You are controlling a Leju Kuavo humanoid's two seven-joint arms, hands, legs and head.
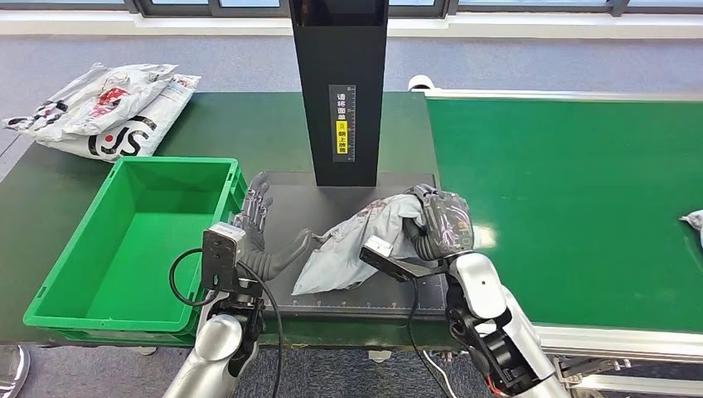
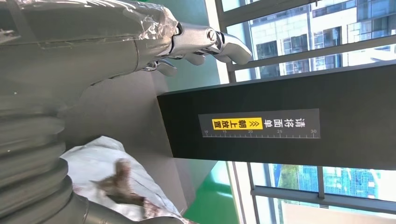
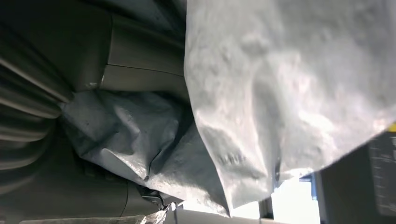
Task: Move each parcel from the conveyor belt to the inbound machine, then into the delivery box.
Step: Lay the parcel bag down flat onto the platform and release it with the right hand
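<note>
My right hand (image 1: 438,222) grips the grey parcel (image 1: 352,245), which droops from it onto the inbound machine (image 1: 282,217). Just beside the parcel, my left hand (image 1: 255,217) is spread, holding nothing.

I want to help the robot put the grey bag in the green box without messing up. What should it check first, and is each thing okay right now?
1. The right hand has hold of the grey parcel: ok, its fingers wrap the parcel's upper end.
2. Parcel lifted off the inbound machine's dark plate: not ok, its lower end looks to be lying on the plate.
3. Green delivery box has room: ok, nothing shows inside it.
4. Left hand out of the way: not ok, it sits open between the parcel and the box.
5. Black scanner post clear of the way: ok, it stands behind the parcel.
6. How firm the grip is: cannot tell.
</note>
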